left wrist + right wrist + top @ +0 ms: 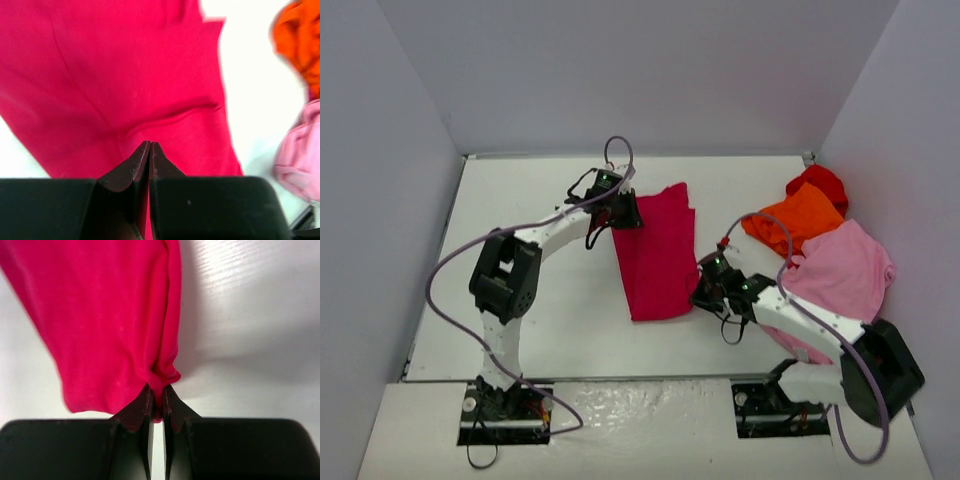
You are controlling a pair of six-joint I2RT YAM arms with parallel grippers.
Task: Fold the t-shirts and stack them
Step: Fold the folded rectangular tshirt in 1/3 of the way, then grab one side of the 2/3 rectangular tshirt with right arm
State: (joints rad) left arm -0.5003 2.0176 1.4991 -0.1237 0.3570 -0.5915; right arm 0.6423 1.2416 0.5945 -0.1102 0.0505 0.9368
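Note:
The crimson-magenta t-shirt (656,255) lies folded into a long strip on the white table (550,320). My left gripper (623,212) is shut over its far part, in from the edges; the left wrist view shows the cloth (125,75) spread beyond the closed tips (150,145). My right gripper (703,293) is shut on its near right corner, and the cloth (110,320) bunches between the fingertips (156,390). The orange t-shirt (796,220), the red t-shirt (820,181) and the light pink t-shirt (845,270) lie crumpled in a pile at the right.
White walls enclose the table on the left, back and right. The right arm (810,325) lies across the near part of the pink shirt. A purple cable (450,265) loops beside the left arm.

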